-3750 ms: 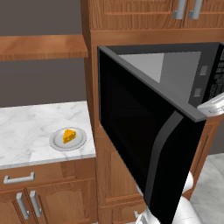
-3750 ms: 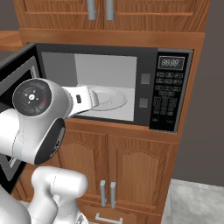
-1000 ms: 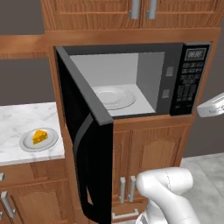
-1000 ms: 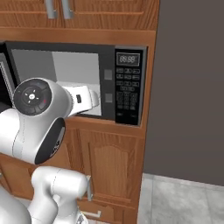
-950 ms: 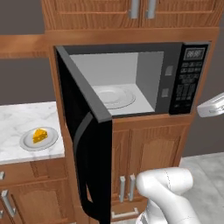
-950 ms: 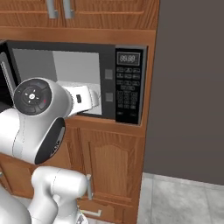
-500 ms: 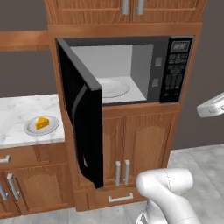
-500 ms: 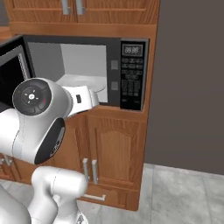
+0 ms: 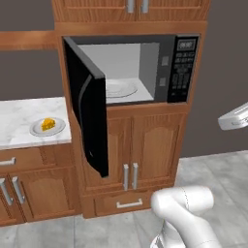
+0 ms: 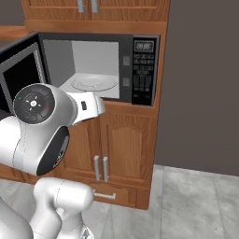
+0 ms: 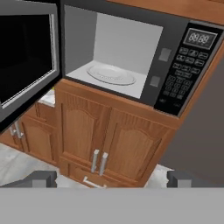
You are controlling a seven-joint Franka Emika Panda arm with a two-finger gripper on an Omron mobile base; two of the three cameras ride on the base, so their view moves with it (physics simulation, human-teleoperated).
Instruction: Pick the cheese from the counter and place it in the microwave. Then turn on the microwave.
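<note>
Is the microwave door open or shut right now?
Open: the microwave door swings out leftward, baring the grey inside and glass turntable.

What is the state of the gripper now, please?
Gripper: open, fingers wide apart, holding nothing, facing the microwave.

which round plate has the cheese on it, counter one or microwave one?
The round grey plate on the white marble counter carries the orange-yellow cheese wedge. The clear glass turntable plate inside the open black microwave is bare.
</note>
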